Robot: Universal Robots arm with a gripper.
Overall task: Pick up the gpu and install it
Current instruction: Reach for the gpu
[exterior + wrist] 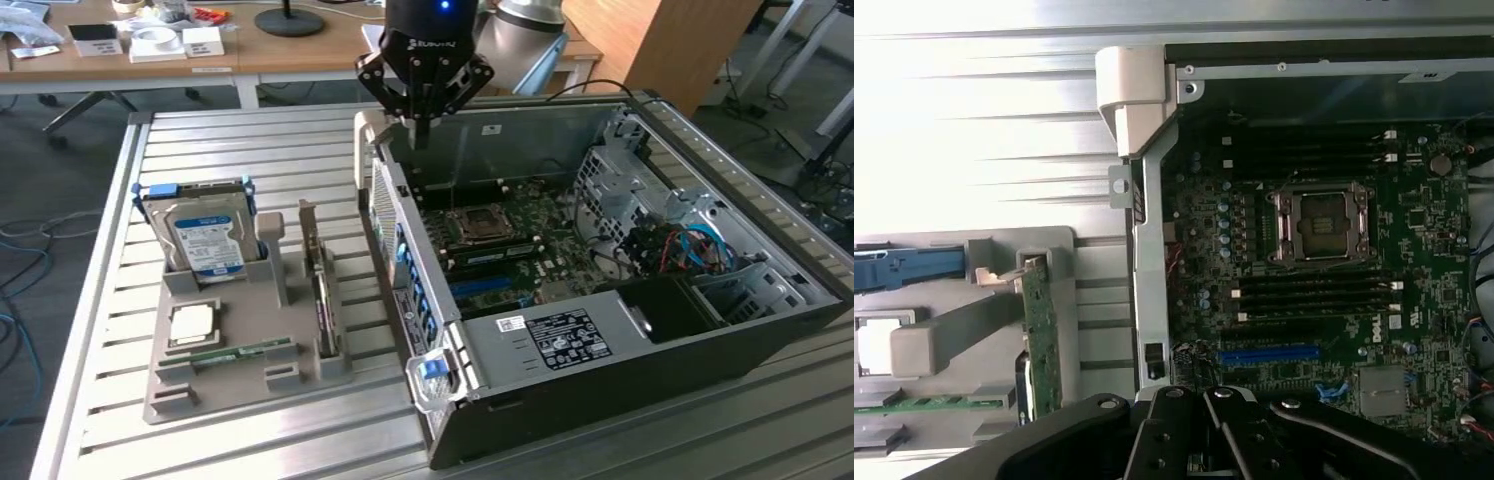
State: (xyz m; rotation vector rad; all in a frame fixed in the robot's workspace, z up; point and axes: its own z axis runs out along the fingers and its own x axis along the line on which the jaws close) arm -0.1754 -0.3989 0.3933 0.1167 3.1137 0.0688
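one gpu (322, 300) stands edgewise in its rack (230, 378), top free to pinch. my claw (420, 130) hangs over the case (667, 362); shut, empty.

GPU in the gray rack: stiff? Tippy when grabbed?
Likely stiff: the gpu is a flat circuit board standing on edge in the gray holder. Thin and upright, it may tip if nudged sideways. Its exposed components suggest it is fragile.

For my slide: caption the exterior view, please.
Shut tool above the open computer case; gpu upright in the grey holder beside it.
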